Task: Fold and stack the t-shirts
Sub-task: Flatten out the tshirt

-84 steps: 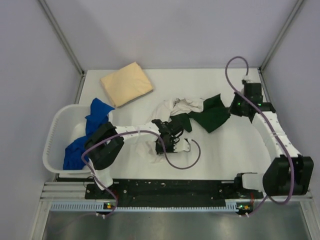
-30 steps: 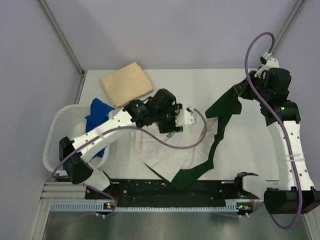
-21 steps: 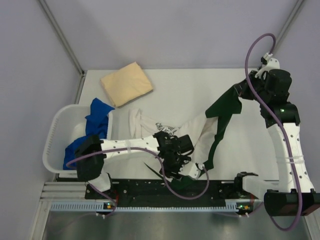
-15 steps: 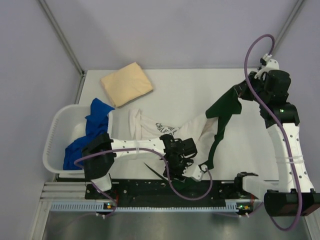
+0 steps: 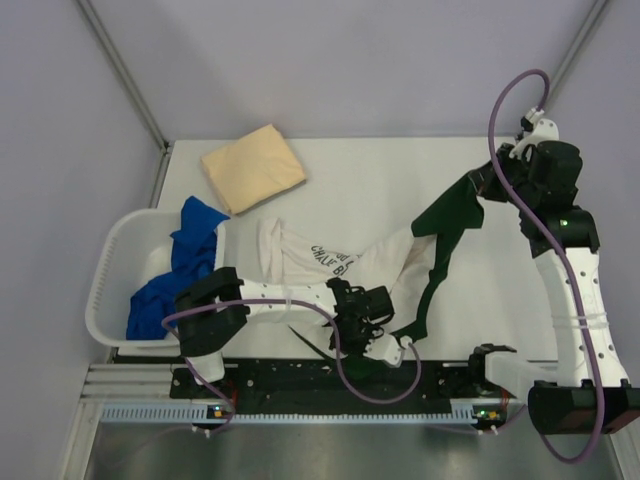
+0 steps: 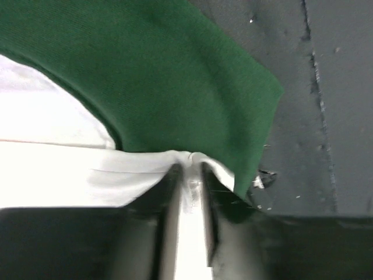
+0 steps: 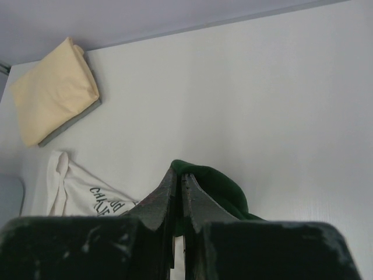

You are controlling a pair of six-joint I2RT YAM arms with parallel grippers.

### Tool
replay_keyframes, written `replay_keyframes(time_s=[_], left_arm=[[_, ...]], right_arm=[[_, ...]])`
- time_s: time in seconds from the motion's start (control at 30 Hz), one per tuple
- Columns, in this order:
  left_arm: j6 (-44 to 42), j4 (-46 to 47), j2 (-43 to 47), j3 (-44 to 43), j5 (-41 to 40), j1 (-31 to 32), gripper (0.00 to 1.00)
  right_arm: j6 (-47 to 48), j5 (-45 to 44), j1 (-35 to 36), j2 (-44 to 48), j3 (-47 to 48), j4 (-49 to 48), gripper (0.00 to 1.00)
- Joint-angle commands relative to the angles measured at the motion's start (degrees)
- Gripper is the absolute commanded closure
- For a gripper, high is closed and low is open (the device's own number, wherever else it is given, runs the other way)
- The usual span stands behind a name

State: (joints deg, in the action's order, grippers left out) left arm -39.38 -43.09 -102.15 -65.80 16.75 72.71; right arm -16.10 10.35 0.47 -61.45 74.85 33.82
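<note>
Swinging the left fingers (image 5: 388,347) from mid-bench a second ago down to the near edge. Now closing them on the low corner of the white t-shirt (image 5: 330,262). Keeping the right fingers (image 5: 482,186) high at far right, clamped on its upper green sleeve (image 5: 445,215). Stretching the shirt diagonally across the bench (image 5: 380,170) and risking a slipped corner, or a snag on the base rail (image 5: 300,372), if the pull tightens. Leaving the tan t-shirt (image 5: 253,166) folded far left and the blue t-shirts (image 5: 190,250) draped over the basket (image 5: 105,290) rim, neither standing in the way.

Left wrist: pinching bunched white hem beside the lower green sleeve (image 6: 175,76), tips nearly together. Biting shallow, likely risking pull-out.

Right wrist: pressing fingers together on green cloth, lifting it well above the bench. Risking slip under tension.
</note>
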Motion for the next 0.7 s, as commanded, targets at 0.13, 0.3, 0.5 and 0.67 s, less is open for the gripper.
replay_keyframes(time_s=[0.13, 0.3, 0.5, 0.67], left_arm=[[-0.44, 1.87, 1.69, 0.32, -1.46, -0.72, 1.0], [0.17, -0.93, 4.14, -3.09, -2.95, -4.05, 1.0], [1.93, -9.37, 14.24, -16.62, -3.48, -16.87, 1.0], [2.19, -4.81, 23.92, -25.75, -13.75, -27.6, 1.0]], right_arm=[[1.07, -1.03, -0.21, 1.77, 0.47, -2.97, 1.0], [1.68, -1.64, -0.29, 2.21, 1.17, -2.71, 1.0], [3.09, -11.47, -2.31, 4.58, 8.28, -0.52, 1.0], [5.98, -15.7, -2.49, 4.94, 21.45, 0.89, 1.0]])
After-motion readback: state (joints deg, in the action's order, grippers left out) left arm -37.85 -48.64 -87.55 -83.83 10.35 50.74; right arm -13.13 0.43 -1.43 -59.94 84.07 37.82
